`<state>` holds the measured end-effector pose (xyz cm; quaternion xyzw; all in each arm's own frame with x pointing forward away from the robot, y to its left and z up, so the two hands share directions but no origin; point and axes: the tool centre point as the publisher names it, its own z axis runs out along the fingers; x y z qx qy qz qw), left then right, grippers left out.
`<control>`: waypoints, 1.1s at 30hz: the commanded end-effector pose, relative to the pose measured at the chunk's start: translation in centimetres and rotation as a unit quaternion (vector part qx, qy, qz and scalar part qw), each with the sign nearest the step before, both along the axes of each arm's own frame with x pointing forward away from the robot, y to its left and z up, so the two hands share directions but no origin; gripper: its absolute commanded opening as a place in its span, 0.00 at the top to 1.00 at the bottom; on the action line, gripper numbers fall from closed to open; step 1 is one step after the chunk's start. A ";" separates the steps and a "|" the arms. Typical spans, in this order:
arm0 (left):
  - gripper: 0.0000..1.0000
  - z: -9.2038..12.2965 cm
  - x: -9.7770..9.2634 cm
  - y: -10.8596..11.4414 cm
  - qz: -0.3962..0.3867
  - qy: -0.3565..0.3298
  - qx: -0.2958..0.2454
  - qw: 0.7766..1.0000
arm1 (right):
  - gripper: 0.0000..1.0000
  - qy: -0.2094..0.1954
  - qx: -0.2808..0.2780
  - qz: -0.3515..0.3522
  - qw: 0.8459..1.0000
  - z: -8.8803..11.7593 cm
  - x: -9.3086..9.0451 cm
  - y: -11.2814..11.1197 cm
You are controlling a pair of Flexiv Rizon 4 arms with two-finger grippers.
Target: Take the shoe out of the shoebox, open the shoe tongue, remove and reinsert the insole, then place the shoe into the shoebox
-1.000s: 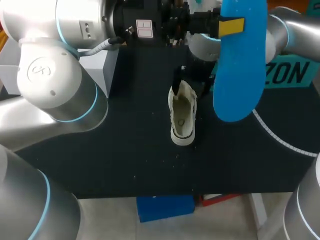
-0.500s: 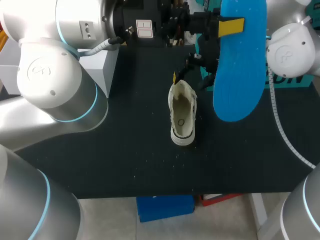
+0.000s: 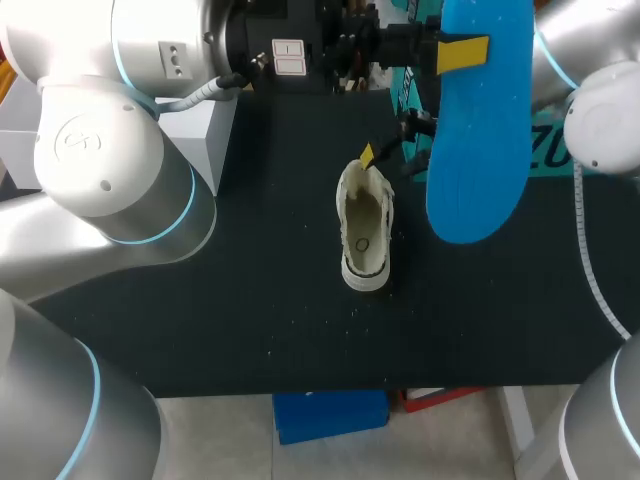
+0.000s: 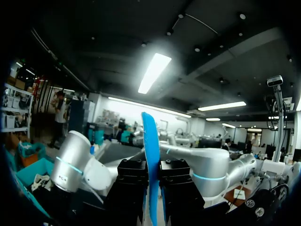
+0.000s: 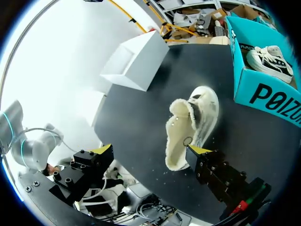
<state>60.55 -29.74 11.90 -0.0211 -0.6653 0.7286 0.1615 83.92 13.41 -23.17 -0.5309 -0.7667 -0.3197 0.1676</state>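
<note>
Beside the shoe [image 3: 364, 235] on the tabletop [image 3: 250, 300], the left pincer [image 3: 455, 52] held the blue insole [image 3: 478, 150] up high. Its wrist view showed the insole squeezed tight. By the shoe, the right pincer [image 5: 150, 150] stood wide and empty. I think the insole was out; putting it back and boxing the shoe were left.

1. Large black letters run along the side wall of the teal shoebox [image 5: 263, 94], ahead of the right gripper [image 5: 149, 151] and out past one of its fingers [image 5: 200, 149].
2. A small dark ring mark sits on the lining of the shoe [image 5: 188, 127], just ahead of that same finger.
3. A round emblem marks the left arm's joint cap [image 3: 75, 140].
4. Two small white labels [image 3: 288, 58] sit on the left wrist housing; their print is too small to read.
</note>
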 end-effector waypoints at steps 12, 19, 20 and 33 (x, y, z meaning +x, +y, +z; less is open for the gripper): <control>1.00 0.0 -0.1 -0.2 0.002 0.000 0.000 1.000 | 0.00 0.009 0.047 -0.064 0.997 0.7 -1.0 -1.6; 1.00 0.0 -0.1 -0.2 0.002 0.000 0.000 1.000 | 0.00 0.034 0.105 -0.090 0.990 1.6 -1.3 -1.3; 1.00 0.0 -0.1 -0.2 0.002 0.000 0.000 1.000 | 0.00 0.039 0.106 -0.093 0.989 1.6 -1.5 -1.1; 1.00 0.0 -0.1 -0.2 0.002 0.000 0.000 1.000 | 0.00 0.099 0.210 -0.105 0.967 1.6 -2.6 0.1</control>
